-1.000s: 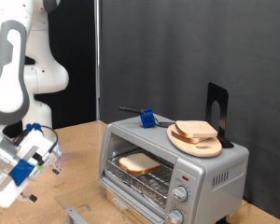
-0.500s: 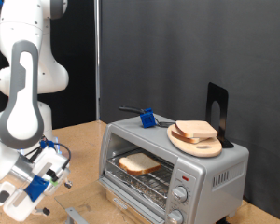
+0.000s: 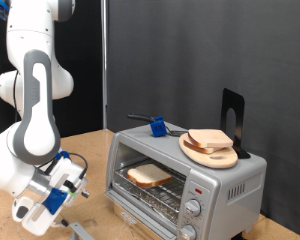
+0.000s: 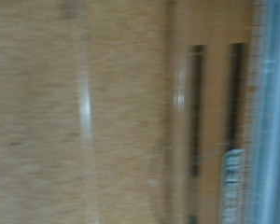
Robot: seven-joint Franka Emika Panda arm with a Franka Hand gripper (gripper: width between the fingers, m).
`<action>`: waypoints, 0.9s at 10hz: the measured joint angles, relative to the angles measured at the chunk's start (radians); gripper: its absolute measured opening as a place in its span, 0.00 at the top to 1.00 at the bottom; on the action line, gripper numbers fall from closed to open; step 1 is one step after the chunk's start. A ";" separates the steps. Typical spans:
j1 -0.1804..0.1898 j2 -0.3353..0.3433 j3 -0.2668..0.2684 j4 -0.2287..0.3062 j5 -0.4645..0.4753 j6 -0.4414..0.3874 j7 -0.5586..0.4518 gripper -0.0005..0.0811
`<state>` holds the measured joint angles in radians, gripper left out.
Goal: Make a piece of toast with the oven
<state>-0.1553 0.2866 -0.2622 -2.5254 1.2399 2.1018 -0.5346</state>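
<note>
The silver oven [image 3: 205,190] stands at the exterior view's right, its front open. The piece of toast [image 3: 148,176] lies on the wire rack inside. My gripper [image 3: 56,190] hangs low over the wooden table at the view's lower left, well apart from the oven's front and tilted toward it. Nothing shows between its fingers. A grey edge [image 3: 80,231], which looks like the lowered door's handle, sits just to the right of the gripper at the bottom. The wrist view is blurred: wood grain, a clear curved edge and a grey metal strip [image 4: 273,112], with no fingers in it.
On the oven's top sits a round wooden board [image 3: 212,152] with more bread [image 3: 210,138], a blue-handled tool [image 3: 158,126] and a black stand [image 3: 233,118]. Round knobs [image 3: 193,208] are on the oven's right front. A dark curtain hangs behind.
The arm has swung lower and toward the exterior view's right, bringing the gripper nearer the oven's front. The toast and the things on the oven have not moved.
</note>
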 joint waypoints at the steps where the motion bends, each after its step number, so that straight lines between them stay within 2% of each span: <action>1: -0.002 -0.018 0.000 -0.003 0.000 -0.040 0.012 0.00; 6: -0.030 -0.148 -0.033 -0.014 -0.023 -0.239 0.130 0.00; 9: -0.022 -0.238 -0.012 -0.034 -0.012 -0.269 0.174 0.00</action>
<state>-0.1778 0.0481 -0.2747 -2.5591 1.2276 1.8333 -0.3605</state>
